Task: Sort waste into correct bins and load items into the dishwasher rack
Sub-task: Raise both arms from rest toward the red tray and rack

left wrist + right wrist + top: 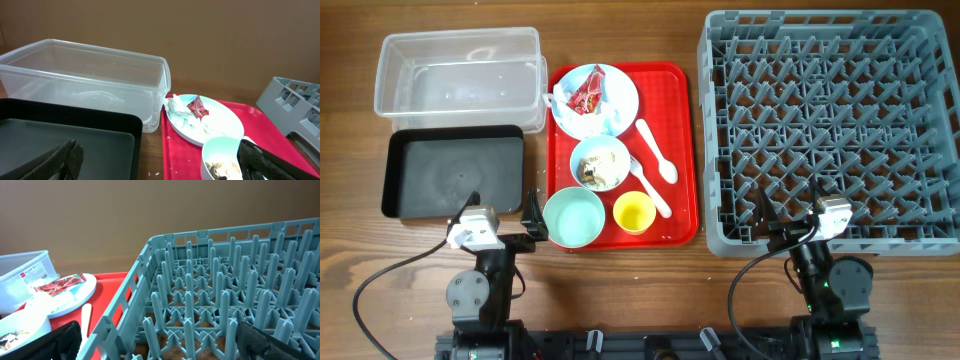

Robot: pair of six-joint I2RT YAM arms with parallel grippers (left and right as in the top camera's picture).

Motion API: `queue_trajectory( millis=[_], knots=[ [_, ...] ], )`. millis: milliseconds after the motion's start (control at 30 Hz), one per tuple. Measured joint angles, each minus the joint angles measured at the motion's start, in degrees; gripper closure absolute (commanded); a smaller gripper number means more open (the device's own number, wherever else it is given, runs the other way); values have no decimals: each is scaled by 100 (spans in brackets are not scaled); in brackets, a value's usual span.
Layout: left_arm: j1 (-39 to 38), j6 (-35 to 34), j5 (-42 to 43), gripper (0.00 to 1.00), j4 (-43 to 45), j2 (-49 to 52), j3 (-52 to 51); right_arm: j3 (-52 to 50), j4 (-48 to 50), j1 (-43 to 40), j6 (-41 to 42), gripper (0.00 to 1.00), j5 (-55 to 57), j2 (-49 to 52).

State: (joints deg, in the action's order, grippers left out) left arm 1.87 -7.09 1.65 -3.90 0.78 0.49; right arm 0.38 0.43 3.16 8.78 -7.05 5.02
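**Grippers.** The left gripper (160,150) has its jaws spread wide with nothing between them. It is raised at the front of the bench (620,30), facing the gap between the black tray (455,172) and the red tray (678,120). The right gripper (157,330) is likewise wide apart and holds nothing. It sits at the front edge of the dishwasher rack (830,130), which stands on the right of the bench.

**Bins.** The clear tub (460,85) stands at the rear left, with the black tray just in front of it.

**Waste and items.** All lie on the red tray, between the bins and the rack.
- The plate (623,98) is at the rear of the tray and carries the red-and-white wrapper (587,93) and crumpled napkins (610,122).
- Just in front of it, one bowl (603,148) holds the food scraps (595,175).
- The second bowl (574,217) and the yellow cup (634,212) stand side by side at the front.
- The spoon (657,153) and fork (655,195) lie right of the bowls on the tray floor.
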Motion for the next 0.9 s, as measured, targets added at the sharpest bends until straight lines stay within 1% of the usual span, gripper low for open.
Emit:
queue_trajectory(
  millis=[433,533,733,900],
  knots=[
    [0,0,0,0,0,0,0,0,0,0,0,0,2,0],
    [0,0,0,0,0,0,0,0,4,0,0,0,201,0],
    [0,-2,138,0,26,0,0,0,680,0,0,0,417,0],
    [0,-2,219,0,304,0,-2,0,1003,0,-96,0,367,0]
  ],
)
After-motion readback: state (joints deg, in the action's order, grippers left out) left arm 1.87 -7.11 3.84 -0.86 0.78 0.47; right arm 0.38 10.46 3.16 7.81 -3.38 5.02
